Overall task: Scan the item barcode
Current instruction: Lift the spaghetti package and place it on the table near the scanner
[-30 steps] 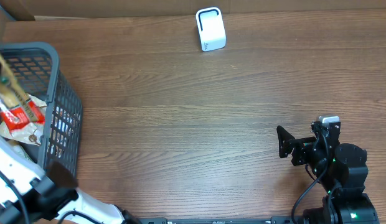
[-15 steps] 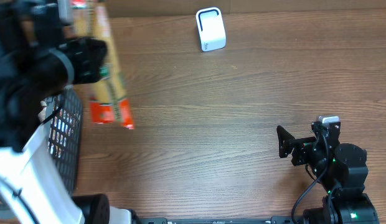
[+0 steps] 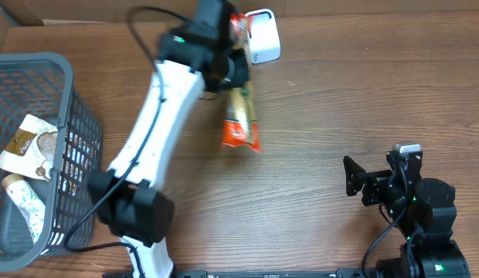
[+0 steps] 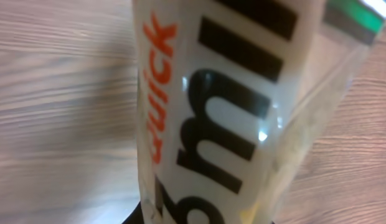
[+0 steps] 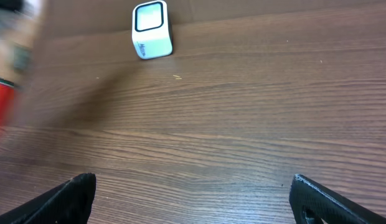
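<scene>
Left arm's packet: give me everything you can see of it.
The packet is a long, narrow pouch with a pale tan middle, an orange-red lower end and red at the top. In the wrist view its glossy, translucent film carries large black letters, the orange word "quick" and a green strip at one corner. The left hand is shut on its upper part. It hangs tilted over the table, its top by the white scanner; whether they touch is unclear.
</scene>
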### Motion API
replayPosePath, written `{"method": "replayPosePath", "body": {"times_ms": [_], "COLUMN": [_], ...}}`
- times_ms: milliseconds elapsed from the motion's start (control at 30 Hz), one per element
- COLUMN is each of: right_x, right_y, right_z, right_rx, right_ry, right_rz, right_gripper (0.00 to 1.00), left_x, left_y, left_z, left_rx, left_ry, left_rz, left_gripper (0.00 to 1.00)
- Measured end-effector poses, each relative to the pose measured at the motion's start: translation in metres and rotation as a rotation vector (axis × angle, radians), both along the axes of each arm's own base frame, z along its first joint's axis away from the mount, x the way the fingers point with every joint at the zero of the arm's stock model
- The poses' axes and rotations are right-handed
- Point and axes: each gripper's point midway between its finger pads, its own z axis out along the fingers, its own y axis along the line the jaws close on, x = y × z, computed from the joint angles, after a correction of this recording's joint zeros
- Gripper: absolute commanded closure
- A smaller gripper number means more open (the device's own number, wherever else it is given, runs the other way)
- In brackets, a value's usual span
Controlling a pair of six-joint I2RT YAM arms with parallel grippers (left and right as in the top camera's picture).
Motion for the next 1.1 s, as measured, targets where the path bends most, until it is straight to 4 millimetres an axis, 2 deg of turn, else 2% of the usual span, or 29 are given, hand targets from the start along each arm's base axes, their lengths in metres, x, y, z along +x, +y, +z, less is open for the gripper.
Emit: {"method": "replayPosePath", "body": {"times_ms": [133,300,333,433,467,533,733,833,867,900,1000,1067,1100], "right_x": [0.0,0.0,0.0,0.0,0.0,0.0,0.0,0.0,0.0,0.0,0.0,0.0,0.0], "right_y": [0.0,0.0,0.0,0.0,0.0,0.0,0.0,0.0,0.0,0.0,0.0,0.0,0.0], "right_z": [0.0,0.0,-0.001,0.0,0.0,-0.001,-0.001,-0.001,-0.001,-0.001,-0.001,-0.001,-0.001], "right_rx": [0.0,0.0,0.0,0.0,0.0,0.0,0.0,0.0,0.0,0.0,0.0,0.0,0.0], "right_ry": [0.0,0.001,0.002,0.002,0.001,0.002,0.002,0.002,0.002,0.002,0.002,0.002,0.002], "right_rz": [0.0,-0.001,0.0,-0.001,0.0,0.0,-0.001,0.0,-0.001,-0.001,-0.001,0.0,-0.001], "right_gripper": [0.0,0.0,0.0,0.0,0.0,0.0,0.0,0.0,0.0,0.0,0.0,0.0,0.0], "left_x": [0.001,-0.002,-0.002,-0.003,-0.004,-0.006,-0.006,-0.005,-0.005,-0.006,-0.005,-0.008,-0.011], "left_y": [-0.041,-0.081,-0.087,-0.105,-0.107,-0.109,-0.107,-0.093,-0.085,-0.077,-0.043,-0.005,0.01], "left_z": [-0.048,-0.108,-0.118,-0.147,-0.152,-0.154,-0.138,-0.113,-0.099,-0.083,-0.019,0.037,0.056], "left_rx": [-0.048,-0.07,-0.078,-0.104,-0.109,-0.122,-0.148,-0.143,-0.141,-0.138,-0.132,-0.12,-0.114], "left_ry": [0.026,0.094,0.103,0.137,0.151,0.163,0.15,0.125,0.106,0.088,-0.003,-0.1,-0.133], "left_rz": [-0.03,-0.052,-0.055,-0.069,-0.068,-0.071,-0.091,-0.107,-0.113,-0.117,-0.118,-0.1,-0.084], "left_gripper": [0.96,0.94,0.89,0.58,0.5,0.39,0.21,0.17,0.14,0.01,0.0,0.0,0.0]}}
